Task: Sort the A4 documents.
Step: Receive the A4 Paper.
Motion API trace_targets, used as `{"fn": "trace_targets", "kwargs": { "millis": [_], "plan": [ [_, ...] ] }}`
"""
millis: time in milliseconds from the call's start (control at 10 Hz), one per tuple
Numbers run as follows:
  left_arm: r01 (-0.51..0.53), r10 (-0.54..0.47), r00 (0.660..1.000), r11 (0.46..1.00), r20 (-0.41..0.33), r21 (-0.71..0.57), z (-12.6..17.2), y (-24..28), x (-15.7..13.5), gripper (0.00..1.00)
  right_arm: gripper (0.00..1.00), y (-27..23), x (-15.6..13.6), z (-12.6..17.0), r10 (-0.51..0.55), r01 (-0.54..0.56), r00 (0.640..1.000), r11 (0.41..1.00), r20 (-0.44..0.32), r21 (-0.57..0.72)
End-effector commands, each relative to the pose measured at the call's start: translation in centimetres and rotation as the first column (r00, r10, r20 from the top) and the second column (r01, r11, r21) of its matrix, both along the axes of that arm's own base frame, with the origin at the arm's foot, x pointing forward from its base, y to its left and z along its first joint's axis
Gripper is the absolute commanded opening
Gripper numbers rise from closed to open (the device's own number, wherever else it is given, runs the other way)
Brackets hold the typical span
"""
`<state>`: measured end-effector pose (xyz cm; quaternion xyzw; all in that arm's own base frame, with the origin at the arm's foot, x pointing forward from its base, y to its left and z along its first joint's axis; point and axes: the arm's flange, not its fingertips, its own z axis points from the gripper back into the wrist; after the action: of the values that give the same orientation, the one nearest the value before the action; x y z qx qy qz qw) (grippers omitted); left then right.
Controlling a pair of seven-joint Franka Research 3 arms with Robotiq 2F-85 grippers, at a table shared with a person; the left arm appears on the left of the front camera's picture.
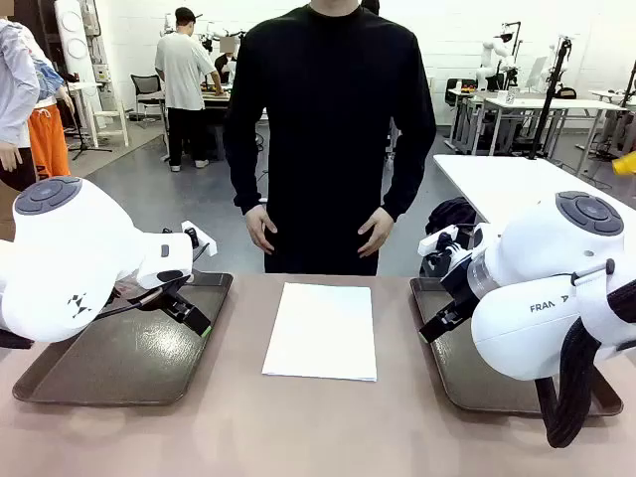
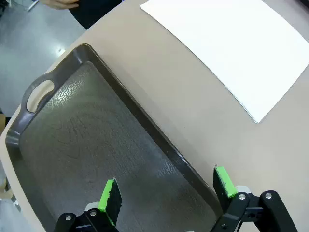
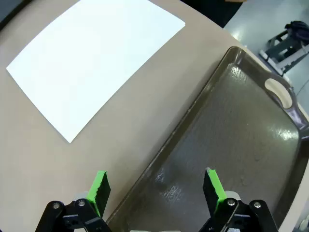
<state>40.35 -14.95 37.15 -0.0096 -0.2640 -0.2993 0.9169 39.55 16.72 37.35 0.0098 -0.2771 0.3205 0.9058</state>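
A stack of plain white A4 documents (image 1: 321, 330) lies flat in the middle of the table, between two dark trays; it also shows in the left wrist view (image 2: 231, 48) and the right wrist view (image 3: 91, 63). My left gripper (image 1: 194, 316) hovers over the left tray (image 1: 89, 383), open and holding nothing, its green pads (image 2: 110, 195) wide apart above the tray's inner edge (image 2: 159, 145). My right gripper (image 1: 437, 326) hangs open over the right tray (image 1: 467, 383), with nothing between its fingers (image 3: 100, 186).
A person in a black top (image 1: 328, 129) stands at the far side of the table, hands (image 1: 260, 227) down at the sides. Each tray has a cut-out handle (image 2: 39, 94) (image 3: 280, 92). Bare table runs along the front edge.
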Motion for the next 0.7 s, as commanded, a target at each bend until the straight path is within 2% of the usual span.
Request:
{"fn": "trace_targets", "kwargs": {
  "millis": [0, 600],
  "plan": [
    [0.000, 0.000, 1.000, 1.000, 0.000, 0.000, 0.00, -0.01, 0.00, 1.00, 1.00, 0.00, 0.00, 0.00, 0.000, 0.000, 1.000, 1.000, 0.000, 0.000],
    [0.000, 0.000, 1.000, 1.000, 0.000, 0.000, 0.00, -0.01, 0.00, 1.00, 1.00, 0.00, 0.00, 0.00, 0.000, 0.000, 1.000, 1.000, 0.000, 0.000]
  ]
}}
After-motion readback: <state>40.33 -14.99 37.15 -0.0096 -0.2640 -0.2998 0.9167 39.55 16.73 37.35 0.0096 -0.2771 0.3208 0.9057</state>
